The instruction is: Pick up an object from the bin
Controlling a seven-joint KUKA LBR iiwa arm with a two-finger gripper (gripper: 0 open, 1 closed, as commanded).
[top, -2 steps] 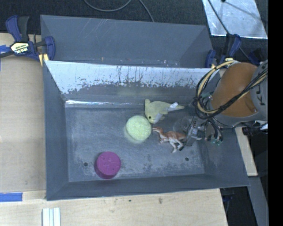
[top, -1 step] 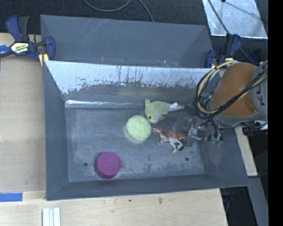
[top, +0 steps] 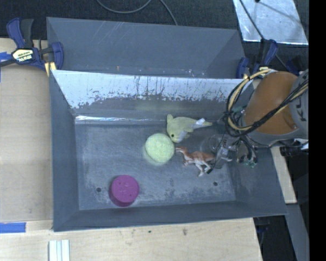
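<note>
The gripper (top: 220, 156) is hanging low over the right side of the grey metal bin (top: 64, 162), its dark body sitting under the arm's rounded orange cover and looping cables. Whether it is released or clenched cannot be told. Just beside its tip, a small orange-brown plastic animal figure (top: 195, 157) with thin legs is lying on the scuffed, scratched floor; contact between the two is unclear. Left of the figure, a pale green, fuzzy-looking ball (top: 158, 148) is resting, and just behind it a soft yellow-green plush toy (top: 180, 126) with a pale fin is lying. Well apart, near the front left corner, a smooth magenta round cap (top: 124, 190) is sitting flat.
</note>
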